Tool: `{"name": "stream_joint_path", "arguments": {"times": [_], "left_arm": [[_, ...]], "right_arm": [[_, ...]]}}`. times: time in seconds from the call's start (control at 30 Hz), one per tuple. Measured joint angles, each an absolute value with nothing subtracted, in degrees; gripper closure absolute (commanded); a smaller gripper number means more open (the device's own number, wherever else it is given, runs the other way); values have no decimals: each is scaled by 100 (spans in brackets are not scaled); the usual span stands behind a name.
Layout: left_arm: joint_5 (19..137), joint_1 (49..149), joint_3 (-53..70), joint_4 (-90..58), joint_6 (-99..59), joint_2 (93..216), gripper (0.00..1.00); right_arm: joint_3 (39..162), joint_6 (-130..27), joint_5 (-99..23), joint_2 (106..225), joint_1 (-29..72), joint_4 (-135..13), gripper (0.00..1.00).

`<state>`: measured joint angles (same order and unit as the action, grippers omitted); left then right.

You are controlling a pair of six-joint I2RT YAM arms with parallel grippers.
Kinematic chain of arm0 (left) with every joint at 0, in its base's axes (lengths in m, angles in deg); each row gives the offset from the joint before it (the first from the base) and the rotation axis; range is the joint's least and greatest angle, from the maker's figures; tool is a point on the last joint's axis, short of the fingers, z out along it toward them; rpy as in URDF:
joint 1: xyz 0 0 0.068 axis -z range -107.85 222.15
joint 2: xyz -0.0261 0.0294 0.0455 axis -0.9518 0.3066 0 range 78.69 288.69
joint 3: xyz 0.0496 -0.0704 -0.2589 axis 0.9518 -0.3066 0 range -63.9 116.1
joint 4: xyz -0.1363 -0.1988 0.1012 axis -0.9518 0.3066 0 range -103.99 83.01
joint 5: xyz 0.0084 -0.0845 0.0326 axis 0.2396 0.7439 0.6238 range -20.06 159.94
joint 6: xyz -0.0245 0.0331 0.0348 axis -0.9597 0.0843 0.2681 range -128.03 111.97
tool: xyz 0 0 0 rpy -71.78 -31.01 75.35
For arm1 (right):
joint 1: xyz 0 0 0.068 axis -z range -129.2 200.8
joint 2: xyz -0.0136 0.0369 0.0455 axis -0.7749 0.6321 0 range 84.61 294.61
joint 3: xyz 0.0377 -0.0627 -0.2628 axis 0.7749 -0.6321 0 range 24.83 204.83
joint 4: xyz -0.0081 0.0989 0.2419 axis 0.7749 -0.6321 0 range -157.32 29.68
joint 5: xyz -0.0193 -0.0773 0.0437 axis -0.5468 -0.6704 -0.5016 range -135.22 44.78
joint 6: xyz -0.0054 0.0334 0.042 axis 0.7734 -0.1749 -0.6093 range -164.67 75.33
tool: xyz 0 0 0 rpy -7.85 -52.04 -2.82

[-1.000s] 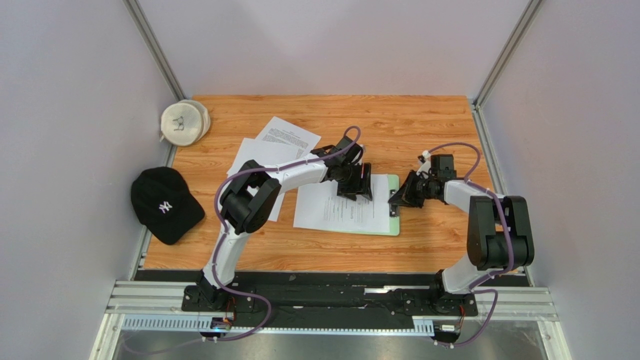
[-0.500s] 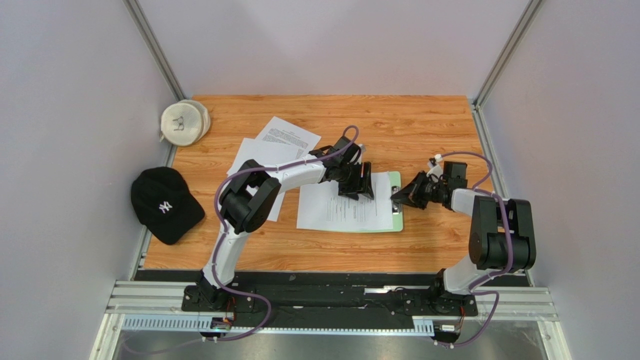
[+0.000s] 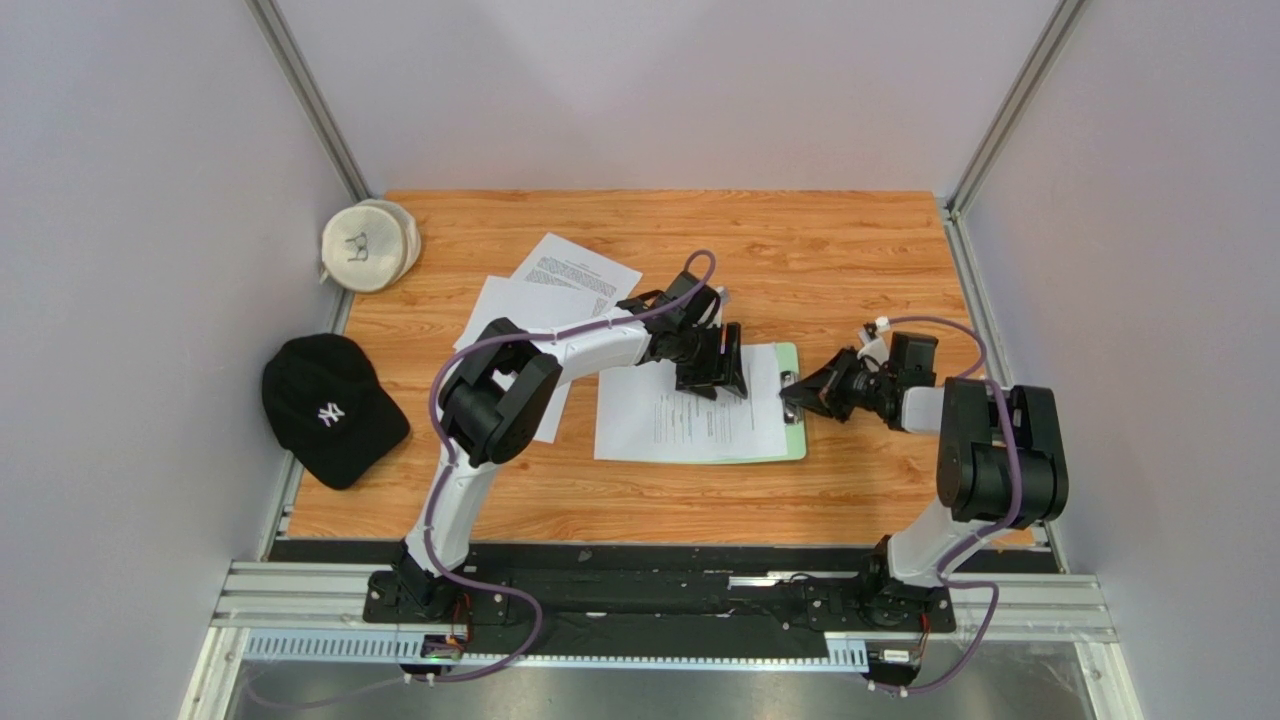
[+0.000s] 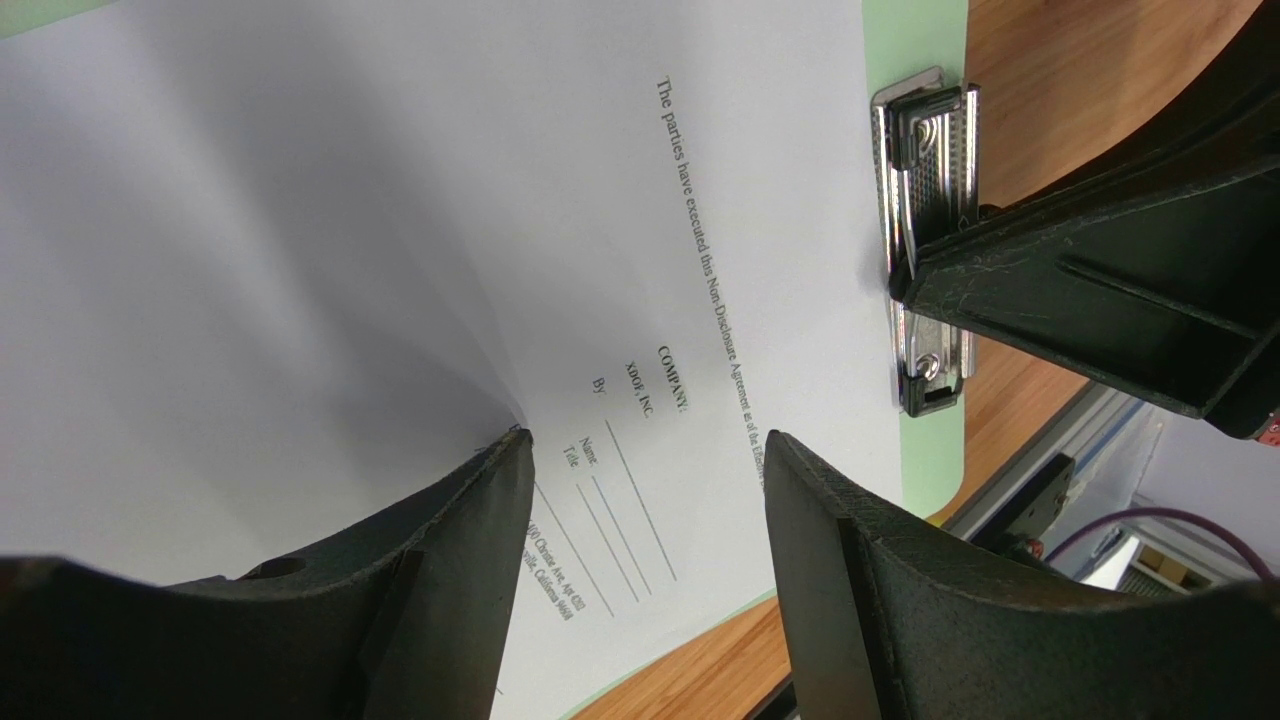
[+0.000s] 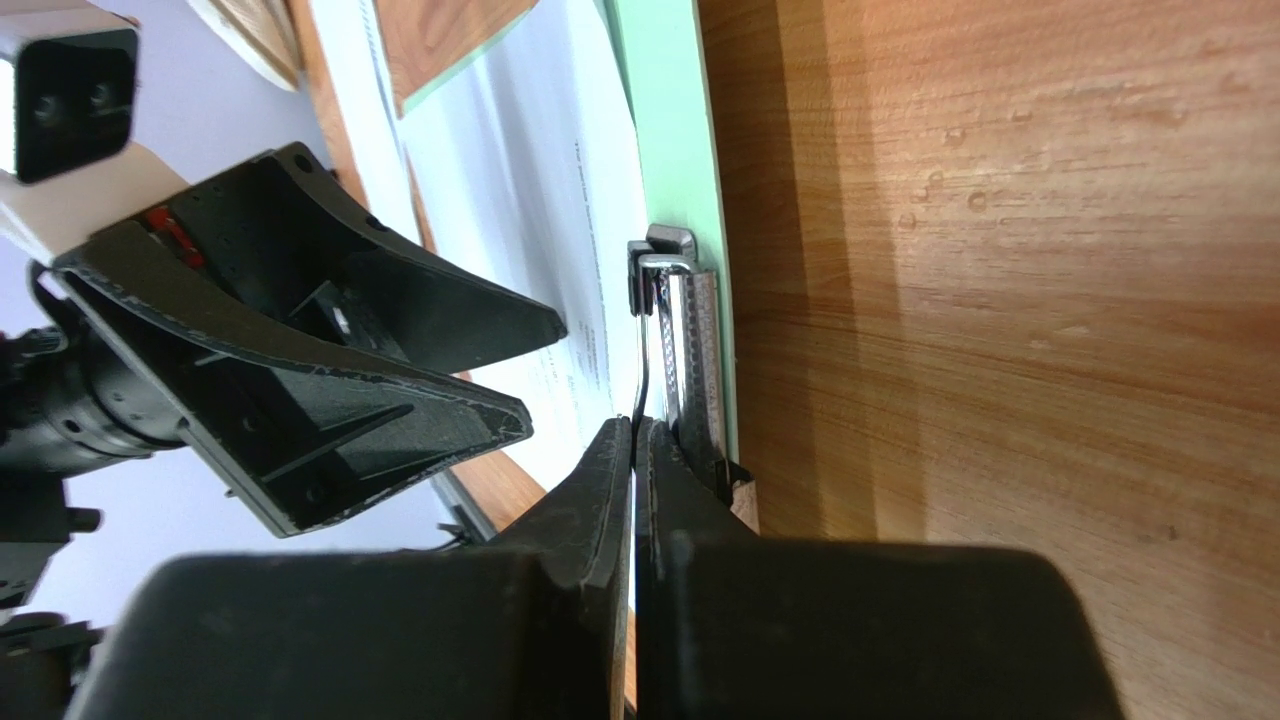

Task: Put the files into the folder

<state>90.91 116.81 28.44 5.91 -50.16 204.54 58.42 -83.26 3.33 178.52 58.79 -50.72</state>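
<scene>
Pale green flat folder [image 3: 795, 441] carries a smooth white printed sheet [image 3: 676, 423]; left gripper [image 4: 646, 446] part-open astride the sheet; right gripper [image 5: 634, 432] fully closed, tips against the ridged metal clip [image 5: 691, 360]

The pale green folder [image 3: 795, 435] lies flat at mid-table, toward the right edge, its metal clip [image 4: 929, 150] on the right short side. One white printed sheet [image 3: 684, 428] covers it, reaching just beside the clip. Two more sheets [image 3: 571, 270] overlap toward the far-left corner.
</scene>
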Motion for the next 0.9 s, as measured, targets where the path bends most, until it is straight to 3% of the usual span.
{"name": "stream_joint_path", "arguments": {"times": [0.9], "left_arm": [[9369,11592,2758,414,-5032,20460,32]], "right_arm": [[4768,-11253,1437,19277,6427,-431,100]]}}
